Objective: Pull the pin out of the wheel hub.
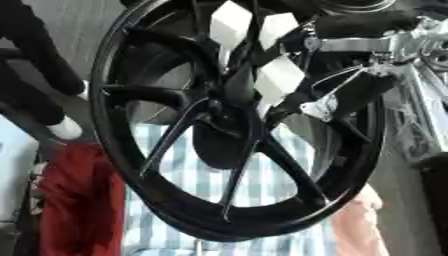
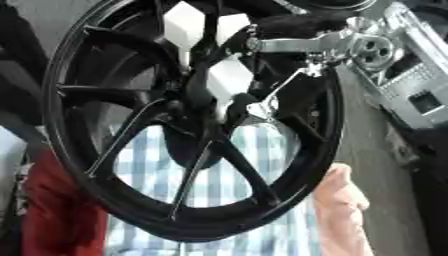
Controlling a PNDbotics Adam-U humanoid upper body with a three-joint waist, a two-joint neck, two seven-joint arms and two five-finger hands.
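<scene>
A black spoked wheel (image 1: 175, 200) fills both views, standing tilted close in front of me. Its hub (image 1: 219, 125) sits at the middle where the spokes meet. My right hand (image 1: 280, 77) comes in from the upper right on a silver wrist. Its fingers, with white pads (image 1: 229, 22), curl in onto the hub centre and close there on the pin. The pin itself is hidden under them. A person's leg (image 1: 35, 75) shows as a dark shape with a white tip at the left edge, just outside the rim.
A blue-and-white checked cloth (image 2: 219, 185) lies behind the lower spokes. Red fabric (image 1: 79, 200) is at the lower left, and a pale pink shape (image 2: 341, 210) touches the rim at the lower right. Silver metal machinery (image 2: 411, 85) stands at the right.
</scene>
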